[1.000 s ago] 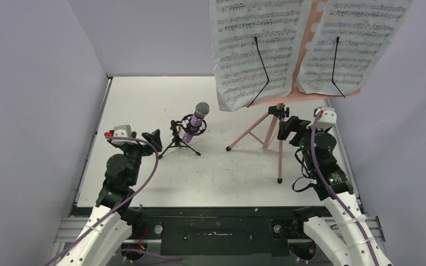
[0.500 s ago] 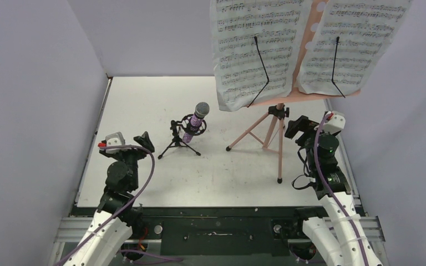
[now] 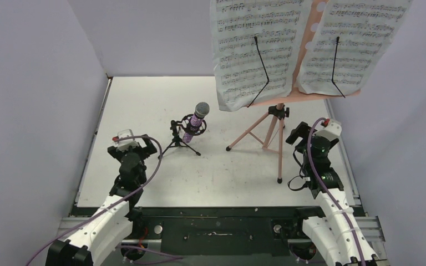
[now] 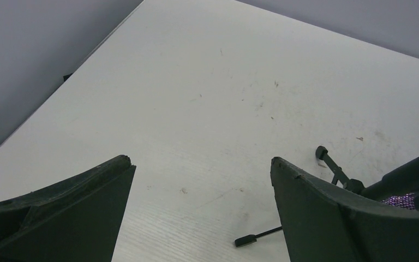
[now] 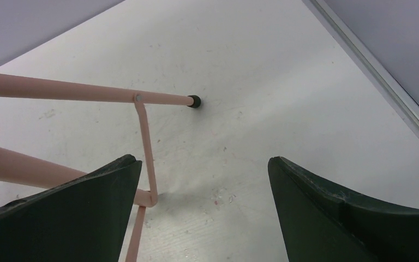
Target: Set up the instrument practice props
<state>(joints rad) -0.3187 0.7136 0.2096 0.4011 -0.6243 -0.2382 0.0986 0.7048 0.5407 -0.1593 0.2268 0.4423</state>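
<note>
Well, our left gripper [image 4: 201, 161] hung wide open and empty just left of the small black mic stand [image 3: 178, 143], whose clip held the purple microphone [image 3: 195, 123]. Further right the pink music stand [image 3: 274, 133] stood on the table carrying the white pages [image 3: 255, 50]. Our right gripper [image 5: 204, 159] gaped empty beside its legs, where we judged a careless swing could clip one and topple everything.

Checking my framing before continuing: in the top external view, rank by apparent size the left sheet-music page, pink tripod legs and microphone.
1. left sheet-music page, though it sits nearest the camera, which inflates it
2. pink tripod legs
3. microphone
</note>
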